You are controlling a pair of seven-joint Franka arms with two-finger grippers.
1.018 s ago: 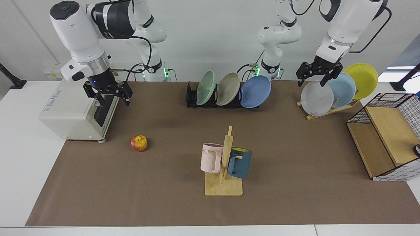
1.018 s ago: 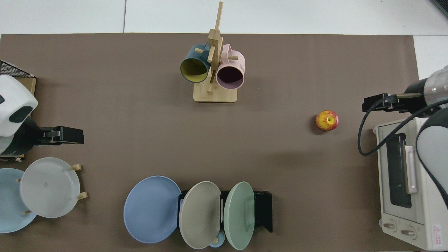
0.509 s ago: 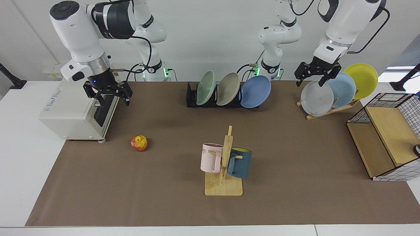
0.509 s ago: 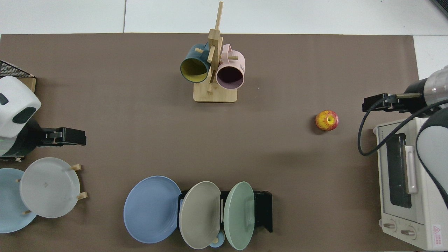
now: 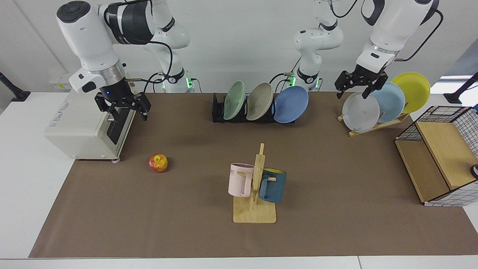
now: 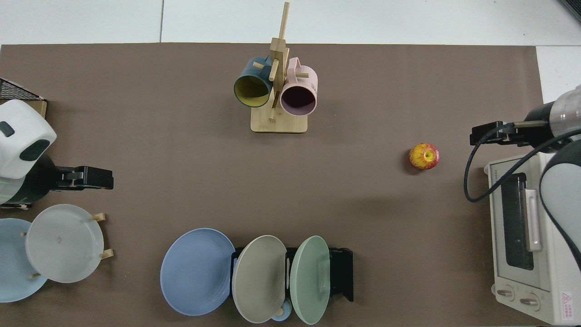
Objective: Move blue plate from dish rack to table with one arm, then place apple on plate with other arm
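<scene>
Both sets of jaws are standing spread with nothing between them. The left gripper [image 5: 356, 89] is hanging above a grey plate [image 5: 360, 112], and the right gripper [image 5: 123, 109] is waiting by a toaster oven [image 5: 80, 129]. The blue plate [image 5: 291, 104] is leaning in the dish rack [image 5: 219, 110], and the apple [image 5: 158, 163] is lying on the table [image 5: 336, 179], near the right gripper.

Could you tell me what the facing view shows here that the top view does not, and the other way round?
Only the facing view shows both arms' bases against the wall, the yellow plate on the wooden stand, and the open left gripper and right gripper from the front. Only the top view shows inside the two mugs and the toaster oven's knobs. Both show the blue plate leaning in the dish rack and the apple on the table.
</scene>
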